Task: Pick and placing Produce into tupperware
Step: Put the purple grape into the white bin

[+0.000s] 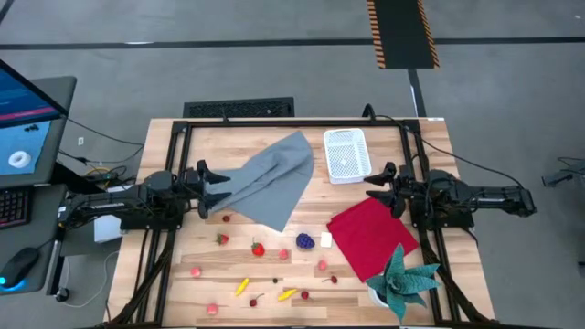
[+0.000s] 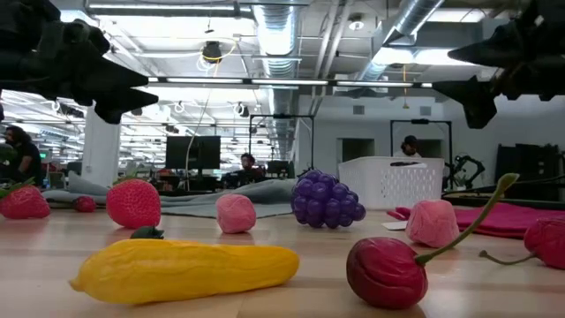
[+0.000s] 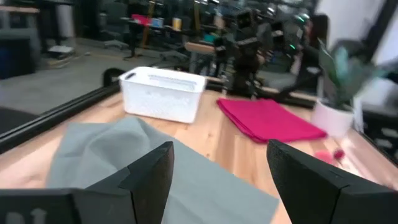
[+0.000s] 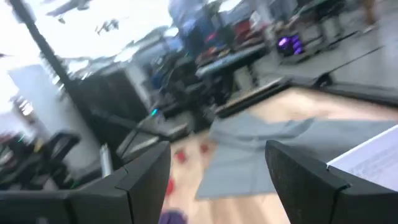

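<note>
The produce lies scattered on the near half of the table: a purple grape bunch (image 1: 304,241), red strawberries (image 1: 259,248), pink pieces (image 1: 323,265), cherries (image 1: 331,280) and yellow pieces (image 1: 287,294). The white tupperware (image 1: 345,153) stands upright on its base toward the far edge, right of centre. My left gripper (image 1: 219,187) hovers open and level at the table's left, above the edge of a grey cloth (image 1: 274,183). My right gripper (image 1: 373,183) hovers open and level at the right, near the tupperware. In both wrist views the fingers (image 3: 149,174) (image 4: 146,174) stand wide apart with nothing between them.
A folded red cloth (image 1: 370,233) lies at the right, and a small flat white square lies by its left edge. A potted green plant (image 1: 402,279) stands at the near right corner. A black frame (image 1: 178,137) rims the table. A monitor (image 1: 23,119) stands off the table's left.
</note>
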You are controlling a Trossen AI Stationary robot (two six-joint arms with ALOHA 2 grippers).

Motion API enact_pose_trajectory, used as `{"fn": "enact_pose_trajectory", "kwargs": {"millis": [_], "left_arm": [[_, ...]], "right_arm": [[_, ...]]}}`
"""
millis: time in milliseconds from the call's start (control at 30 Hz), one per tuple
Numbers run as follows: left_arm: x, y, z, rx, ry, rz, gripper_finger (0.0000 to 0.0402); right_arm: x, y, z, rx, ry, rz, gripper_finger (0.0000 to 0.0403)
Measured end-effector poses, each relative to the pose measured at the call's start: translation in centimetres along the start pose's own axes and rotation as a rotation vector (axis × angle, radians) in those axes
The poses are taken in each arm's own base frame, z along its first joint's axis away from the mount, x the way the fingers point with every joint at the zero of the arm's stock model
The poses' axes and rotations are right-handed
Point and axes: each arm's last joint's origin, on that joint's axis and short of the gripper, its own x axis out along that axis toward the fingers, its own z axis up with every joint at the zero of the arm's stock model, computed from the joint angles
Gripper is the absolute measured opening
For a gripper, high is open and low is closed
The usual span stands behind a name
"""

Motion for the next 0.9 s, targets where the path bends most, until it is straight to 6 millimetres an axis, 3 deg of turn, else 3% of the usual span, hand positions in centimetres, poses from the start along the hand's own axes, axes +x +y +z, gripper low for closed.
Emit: {"fn": "enact_pose_trajectory", "kwargs": {"millis": [167,367,600,733,900], "left_arm": [[0.0,-0.1,-0.1,-0.02,0.011,-0.026,0.0249],[0.0,0.1,0.0,-0.092,-0.005,0.027,0.0249],[0.0,0.0,0.6,-0.329,-0.07,0.007,0.0249],[-0.1,-0.3,1.1,-0.354,-0.106,-0.061,0.0249],[-0.3,-0.6,2.4,-0.347,-0.23,-0.118,0.0249]], "right_arm": [[0.0,-0.3,0.2,0.007,-0.039,-0.079,0.0286],[0.0,-0.1,0.5,0.079,-0.075,-0.055,0.0286],[0.0,0.0,0.5,0.133,-0.041,-0.041,0.0286],[0.0,0.7,0.7,0.107,-0.045,0.059,0.0286],[-0.5,2.3,2.9,0.059,-0.148,0.231,0.0286]]}}
